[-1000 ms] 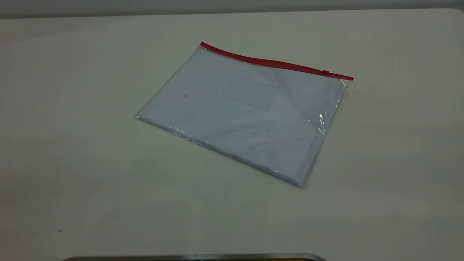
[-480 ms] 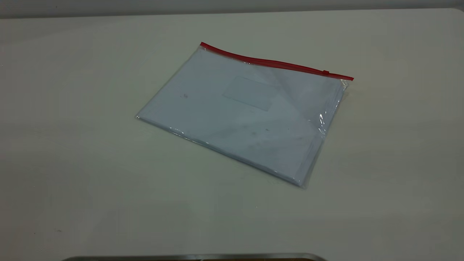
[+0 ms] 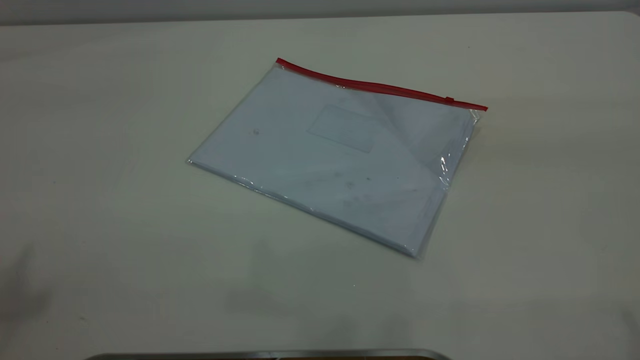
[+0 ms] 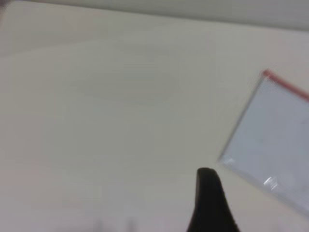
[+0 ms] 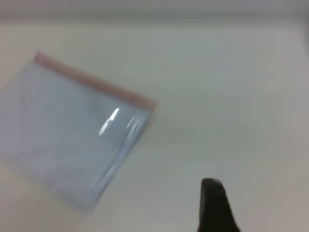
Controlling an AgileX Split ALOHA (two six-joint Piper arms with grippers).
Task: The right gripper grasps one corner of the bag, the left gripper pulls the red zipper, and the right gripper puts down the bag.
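Note:
The bag lies flat on the table, a clear pouch with white sheets inside. The red zipper runs along its far long edge, and the small slider sits near the right end. Neither gripper shows in the exterior view. In the left wrist view a black part of my left gripper hangs over bare table, apart from the bag and its left corner. In the right wrist view a black part of my right gripper is over bare table, apart from the bag and its zipper.
The pale table stretches wide on every side of the bag. A metal rim shows at the near edge of the exterior view. The table's far edge meets a grey wall.
The bag has not moved. Faint shadows have appeared on the table near the front edge of the exterior view.

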